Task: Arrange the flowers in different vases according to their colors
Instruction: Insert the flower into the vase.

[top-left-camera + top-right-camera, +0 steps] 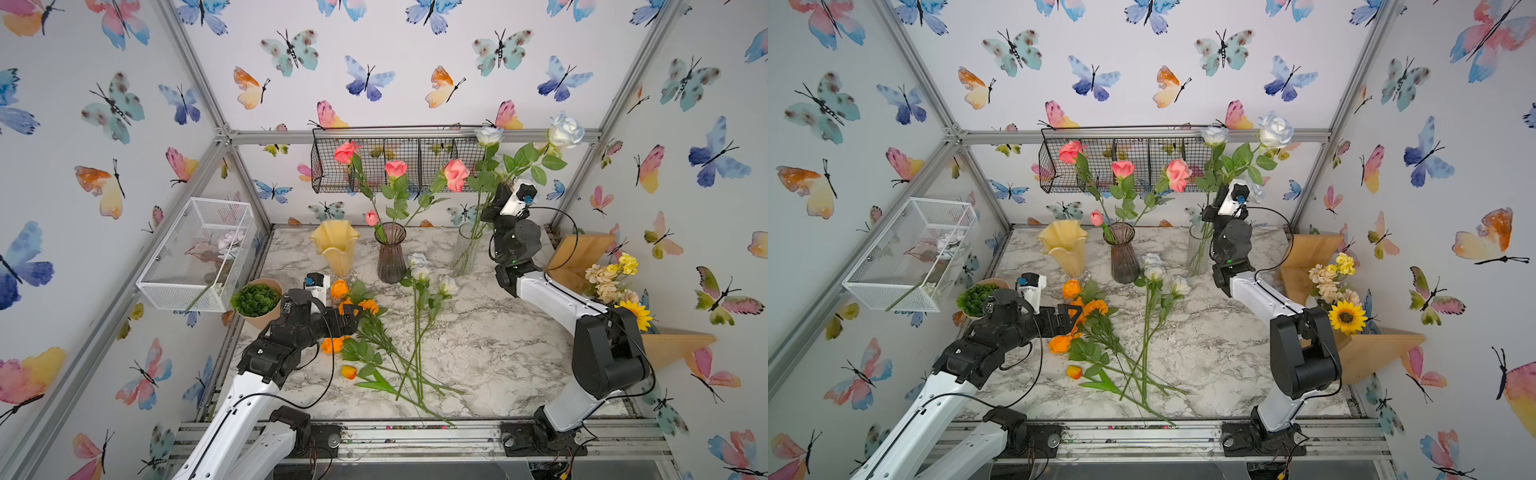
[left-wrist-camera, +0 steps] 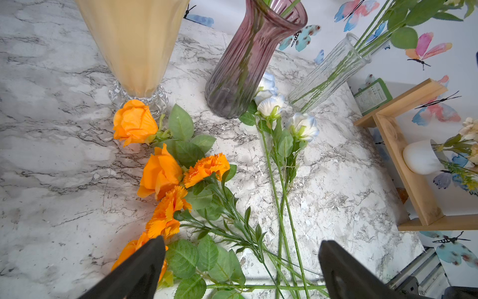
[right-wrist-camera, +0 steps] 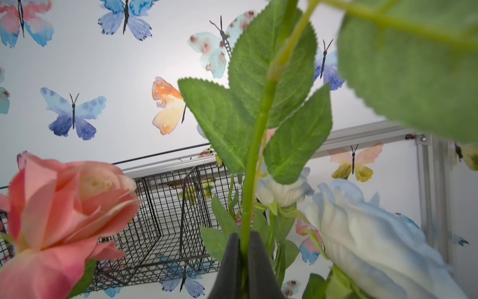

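Marble tabletop (image 1: 498, 353), far edge: right gripper (image 3: 244, 248) clamps white-blue rose stem (image 3: 256, 145) above clear vase (image 1: 466, 255), probably seating it by colour. Left gripper (image 2: 241, 244) gapes over orange flowers (image 2: 160, 173) near yellow vase (image 1: 334, 247).

In the right wrist view, the flower stem (image 3: 254, 145) pinched by the right gripper (image 3: 244, 236) runs off the top edge, so its bloom is unseen. A blurred leaf (image 3: 413, 72) is cropped there too. The left wrist view cuts off the yellow vase (image 2: 134, 46) below its rim.

Robot lab booth: aluminium frame (image 1: 270, 136), butterfly-papered walls (image 1: 395, 41), marble-look tabletop (image 1: 498, 353).
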